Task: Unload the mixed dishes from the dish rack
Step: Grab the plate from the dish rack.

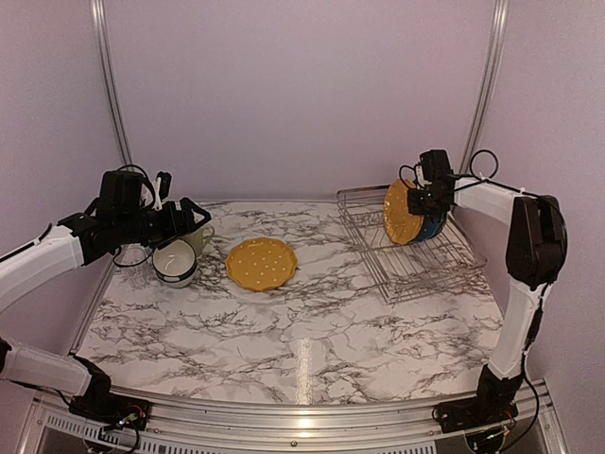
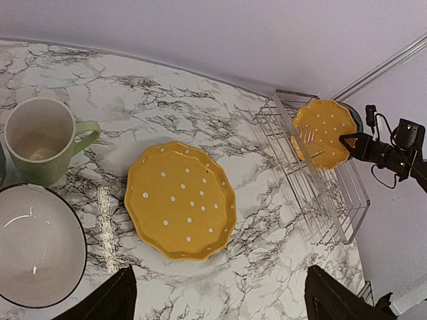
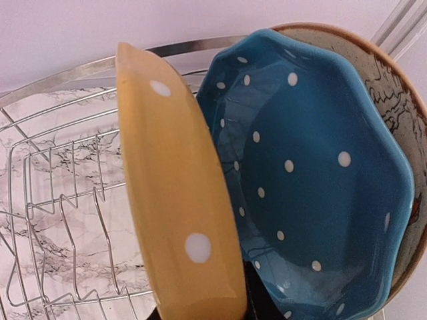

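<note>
The silver wire dish rack (image 1: 425, 274) stands at the right. In it a mustard-yellow dotted plate (image 1: 401, 214) stands on edge, with a blue dotted plate (image 3: 320, 173) and a cream patterned plate (image 3: 400, 113) behind it. My right gripper (image 1: 419, 200) is shut on the yellow plate's rim (image 3: 180, 200). A second yellow plate (image 1: 261, 263) lies flat mid-table. The white bowl (image 1: 175, 262), pale-green mug (image 2: 40, 140) and clear glass (image 1: 132, 256) stand at the left. My left gripper (image 1: 194, 216) hovers open and empty above them, its fingertips (image 2: 113, 303) wide apart.
Pale walls with metal corner rails (image 1: 112, 95) close in the marble table (image 1: 312, 340) at the back and sides. The rack's left half (image 3: 60, 200) holds only bare wires. The right arm's cable (image 1: 484, 161) loops near the right rail.
</note>
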`<state>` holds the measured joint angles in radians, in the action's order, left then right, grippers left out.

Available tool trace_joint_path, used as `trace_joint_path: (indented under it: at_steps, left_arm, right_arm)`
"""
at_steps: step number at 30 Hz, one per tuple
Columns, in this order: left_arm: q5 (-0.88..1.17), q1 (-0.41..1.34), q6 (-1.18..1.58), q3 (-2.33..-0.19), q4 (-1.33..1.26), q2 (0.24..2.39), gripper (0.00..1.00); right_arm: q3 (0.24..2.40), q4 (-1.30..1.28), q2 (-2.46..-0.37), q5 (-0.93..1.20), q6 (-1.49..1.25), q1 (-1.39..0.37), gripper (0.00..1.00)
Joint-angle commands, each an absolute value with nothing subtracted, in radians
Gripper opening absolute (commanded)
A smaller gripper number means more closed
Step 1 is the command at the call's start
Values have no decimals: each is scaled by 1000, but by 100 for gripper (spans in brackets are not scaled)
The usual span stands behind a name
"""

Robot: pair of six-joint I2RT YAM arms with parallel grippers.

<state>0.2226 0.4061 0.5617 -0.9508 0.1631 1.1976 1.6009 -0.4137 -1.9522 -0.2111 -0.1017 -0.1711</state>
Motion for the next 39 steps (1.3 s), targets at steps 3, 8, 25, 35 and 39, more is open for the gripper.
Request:
trace_joint_path:
  at_steps: [3,8,25,35,39]
  left_arm:
    - [227,412,568,-957,170,1199,90]
    - [225,416,571,-957,170,1200,90]
    - [222,426,571,-957,166,1211,90]
    - [225,426,570,-957,160,1215,90]
    - [222,427,570,-954,162,1211,90]
  right_arm:
    - [1625,-389,-1867,-238,-79,-181,1]
    - [1623,-400,-1811,-267,-49,-202,0]
    - [1661,-456,-1732,-706,128,-358,0]
    - [1723,-460,-1699,-826,195,-457,0]
    - [1749,-439,-1697,-845,227,-508,0]
